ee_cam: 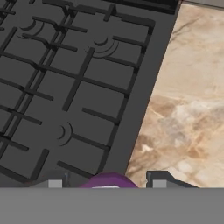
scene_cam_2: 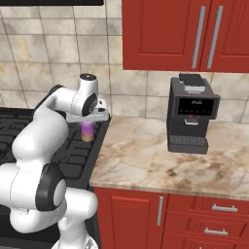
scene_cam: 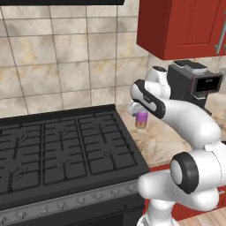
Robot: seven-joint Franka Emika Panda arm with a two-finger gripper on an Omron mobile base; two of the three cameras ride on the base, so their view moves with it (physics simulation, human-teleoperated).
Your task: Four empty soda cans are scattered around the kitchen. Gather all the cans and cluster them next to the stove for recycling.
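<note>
Nearest the base, the white arm rises and bends forward over the right edge of the stove (scene_cam: 66, 145), the wide black gas range with dark iron grates and a grey knob strip. The gripper (scene_cam: 141, 115) hangs above the seam where the stove meets the beige marbled desk (scene_cam_2: 146, 160), and its jaws are clamped on a purple soda can (scene_cam: 141, 119), held upright and clear of the surface below. From the hand camera the purple can (ee_cam: 108, 180) sits between the two dark finger tips, with the stove's right rim and the bare desk directly beneath it. Judged from this, one can is in transit and has reached the drop zone beside the stove but is not yet set down; the step in hand appears to be the lowering and release. No can stands on the visible stretch of desk next to the stove, so no cluster can be confirmed there, and the whereabouts of the other three cans cannot be told. Farther along the desk, well apart from the stove, stands a dark coffee machine (scene_cam_2: 191, 114) with a display, against the tan tiled wall (scene_cam: 57, 57). Above it hang red cabinets (scene_cam_2: 185, 34).
</note>
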